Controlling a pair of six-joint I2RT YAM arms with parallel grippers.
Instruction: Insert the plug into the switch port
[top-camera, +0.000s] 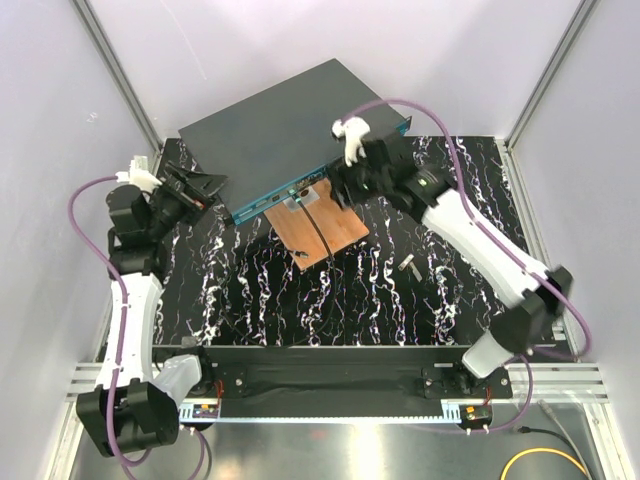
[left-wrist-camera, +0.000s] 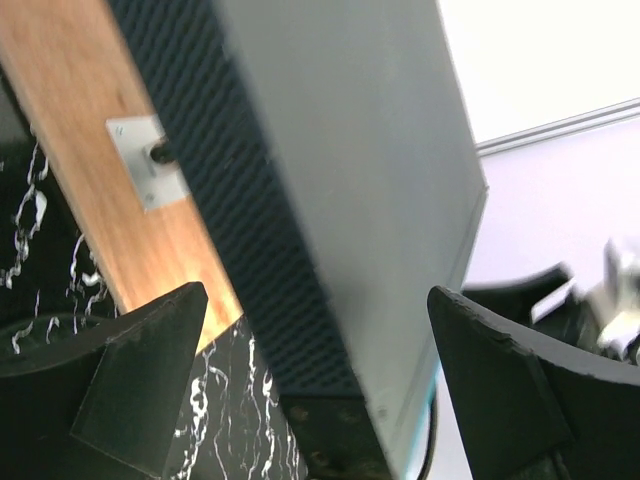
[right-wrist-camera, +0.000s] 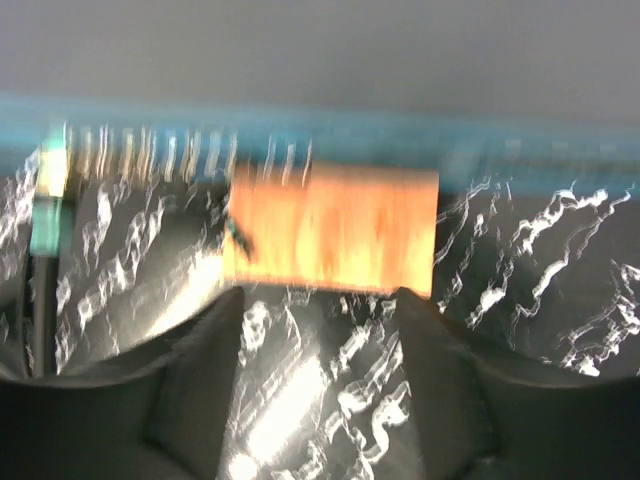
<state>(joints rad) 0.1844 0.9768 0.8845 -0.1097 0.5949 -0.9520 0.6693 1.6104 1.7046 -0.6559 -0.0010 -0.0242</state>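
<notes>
We see the switch (top-camera: 285, 125) at 12 o'clock on the mat (top-camera: 400, 300), its teal face twd the arms. L gripper (left-wrist-camera: 320, 400): jaws wide apart, one on either side of the switch's corner. R gripper (right-wrist-camera: 318, 300): fingers apart, nothing btwn them. The teal face sits at its 12, w/ the brown board (right-wrist-camera: 330, 225) just below. That view's blurred.

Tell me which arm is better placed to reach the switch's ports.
Likely right: the right end effector faces the switch's teal port face. The left end effector straddles the switch's side corner.
</notes>
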